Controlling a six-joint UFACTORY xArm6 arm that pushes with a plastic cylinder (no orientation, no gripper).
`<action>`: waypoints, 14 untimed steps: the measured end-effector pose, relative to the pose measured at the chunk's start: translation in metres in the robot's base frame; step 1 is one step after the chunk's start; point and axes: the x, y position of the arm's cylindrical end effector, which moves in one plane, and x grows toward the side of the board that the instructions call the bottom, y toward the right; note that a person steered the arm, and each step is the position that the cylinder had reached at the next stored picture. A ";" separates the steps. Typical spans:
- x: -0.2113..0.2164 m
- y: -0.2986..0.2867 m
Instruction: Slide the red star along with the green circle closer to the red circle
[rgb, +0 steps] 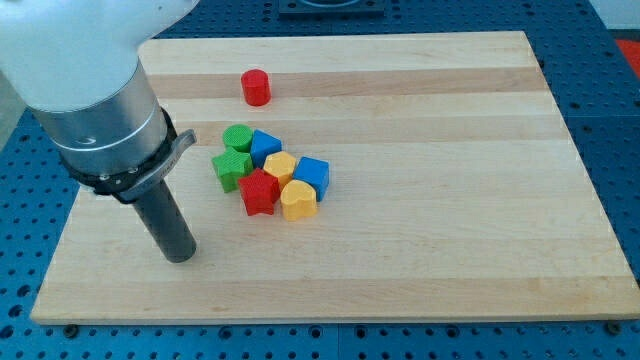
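Observation:
The red circle (256, 87) stands alone near the view's top, left of centre. Below it is a tight cluster of blocks. The green circle (237, 138) is at the cluster's top left. The red star (259, 191) is at its bottom, touching a green star (231, 169) on its left and a yellow heart (298, 200) on its right. My tip (180, 256) rests on the board to the lower left of the cluster, apart from every block.
The cluster also holds a blue block (266, 147), a yellow block (281, 166) and a blue cube (312, 175). The wooden board (450, 200) lies on a blue surface. The arm's grey body covers the view's upper left.

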 end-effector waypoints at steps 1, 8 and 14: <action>0.000 0.016; -0.071 0.078; -0.146 0.022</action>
